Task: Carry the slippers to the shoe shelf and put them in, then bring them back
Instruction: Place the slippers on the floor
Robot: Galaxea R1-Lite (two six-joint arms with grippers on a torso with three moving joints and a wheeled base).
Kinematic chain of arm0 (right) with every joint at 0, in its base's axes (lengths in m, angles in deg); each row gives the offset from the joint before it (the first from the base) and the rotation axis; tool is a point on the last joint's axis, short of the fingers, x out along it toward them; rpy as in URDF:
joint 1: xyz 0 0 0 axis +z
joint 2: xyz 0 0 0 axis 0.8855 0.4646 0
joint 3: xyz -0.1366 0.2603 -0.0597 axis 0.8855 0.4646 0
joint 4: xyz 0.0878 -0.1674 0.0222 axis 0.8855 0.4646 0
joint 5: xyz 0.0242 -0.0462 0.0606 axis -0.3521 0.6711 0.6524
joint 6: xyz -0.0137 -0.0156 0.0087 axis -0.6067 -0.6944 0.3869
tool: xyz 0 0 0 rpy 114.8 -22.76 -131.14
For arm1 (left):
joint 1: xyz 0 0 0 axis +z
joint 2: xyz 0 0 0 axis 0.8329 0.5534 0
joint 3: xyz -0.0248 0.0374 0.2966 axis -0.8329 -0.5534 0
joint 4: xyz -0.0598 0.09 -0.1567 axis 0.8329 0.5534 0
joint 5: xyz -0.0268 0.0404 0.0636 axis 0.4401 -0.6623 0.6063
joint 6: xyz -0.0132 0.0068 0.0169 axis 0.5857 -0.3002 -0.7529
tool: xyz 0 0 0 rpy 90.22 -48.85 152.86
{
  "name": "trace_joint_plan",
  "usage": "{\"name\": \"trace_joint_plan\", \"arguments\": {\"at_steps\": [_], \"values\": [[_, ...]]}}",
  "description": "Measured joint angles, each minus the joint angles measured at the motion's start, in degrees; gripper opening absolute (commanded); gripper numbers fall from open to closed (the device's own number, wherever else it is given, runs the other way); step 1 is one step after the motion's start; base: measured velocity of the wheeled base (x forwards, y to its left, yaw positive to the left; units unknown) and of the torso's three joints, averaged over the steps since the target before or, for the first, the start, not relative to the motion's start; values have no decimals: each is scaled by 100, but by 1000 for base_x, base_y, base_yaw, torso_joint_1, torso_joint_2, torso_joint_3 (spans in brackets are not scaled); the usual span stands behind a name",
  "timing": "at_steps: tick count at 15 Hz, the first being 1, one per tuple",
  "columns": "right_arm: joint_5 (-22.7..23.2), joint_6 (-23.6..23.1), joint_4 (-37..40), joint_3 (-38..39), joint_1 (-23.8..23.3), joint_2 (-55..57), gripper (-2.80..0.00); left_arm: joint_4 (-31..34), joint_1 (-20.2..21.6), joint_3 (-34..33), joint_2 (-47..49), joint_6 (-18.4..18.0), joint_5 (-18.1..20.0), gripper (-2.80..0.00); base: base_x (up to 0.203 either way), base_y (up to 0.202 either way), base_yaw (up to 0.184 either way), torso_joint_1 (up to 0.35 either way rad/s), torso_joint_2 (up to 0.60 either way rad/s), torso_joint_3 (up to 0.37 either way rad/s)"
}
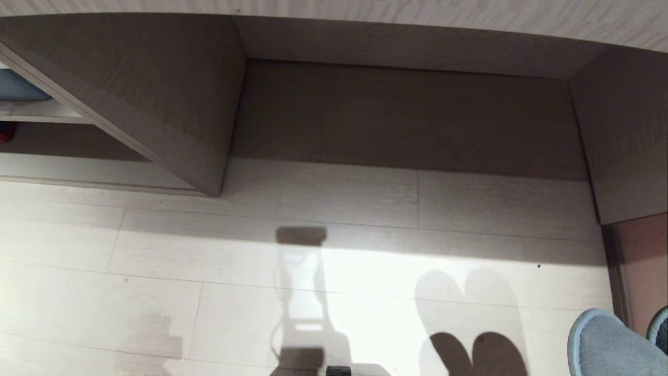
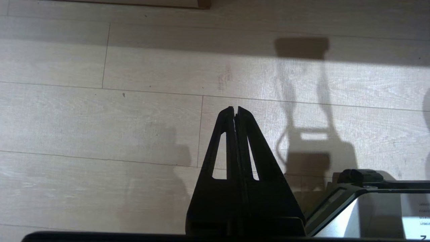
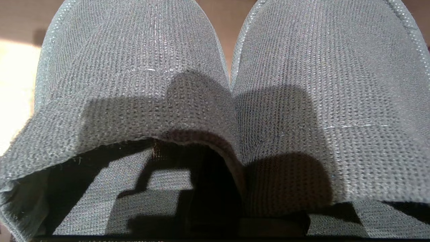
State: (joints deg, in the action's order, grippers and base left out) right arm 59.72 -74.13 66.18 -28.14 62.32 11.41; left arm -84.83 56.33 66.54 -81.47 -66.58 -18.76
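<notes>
Right now the head view looks down at a pale plank floor (image 1: 156,271) in front of a grey-brown wood-grain unit (image 1: 156,89). Across the upper middle of the frame sits a wide open recess (image 1: 407,115) whose bottom is bare floor planks. Up at the far left edge, a lower cubby with a pale raised base board, the shoe shelf (image 1: 78,169), peeks in, partly cut off by the frame. Down in the lower right corner, the rounded toes of the slippers (image 1: 608,344) poke into view, grey-blue in this light, and their twin shadow falls on the floor just to the left of them.

Over to the right wrist view: the slippers (image 3: 235,84) fill nearly the whole frame, side by side, knitted uppers touching along the middle. The right gripper itself is hidden beneath the fabric at the bottom of the frame; its fingers are closed tight, and the pair hangs from them clear of the floor.

And the left wrist view: the left gripper (image 2: 235,109) points out over bare planks in the centre of the frame, its black fingers (image 2: 250,141) pressed together with nothing between them. A corner of the robot's base (image 2: 369,201) shows at lower right.
</notes>
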Motion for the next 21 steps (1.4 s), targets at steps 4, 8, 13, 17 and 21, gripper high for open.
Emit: {"name": "trace_joint_plan", "arguments": {"at_steps": [4, 8, 13, 17, 21], "values": [[2, -13, 0, 0, 0, 0, -280, 0, 0, 0, 0, -2, 0, -280, 0, 0, 0, 5, 5, -196], [7, -11, 2, 0, 0, 0, -280, 2, 0, 0, 0, 0, 0, -280, 0, 0, 0, 0, 0, -194], [5, -15, 2, 0, 0, 0, -280, 0, 0, 0, 0, -2, 0, -280, 0, 0, 0, 3, 1, -199], [5, -78, 0, 0, 0, 0, -280, 2, 2, 0, 0, -1, 0, -280, 0, 0, 0, 1, 4, -199], [0, -91, 0, 0, 0, 0, -280, 1, 0, 0, 0, -1, 1, -280, 0, 0, 0, 3, 1, -200]]}}
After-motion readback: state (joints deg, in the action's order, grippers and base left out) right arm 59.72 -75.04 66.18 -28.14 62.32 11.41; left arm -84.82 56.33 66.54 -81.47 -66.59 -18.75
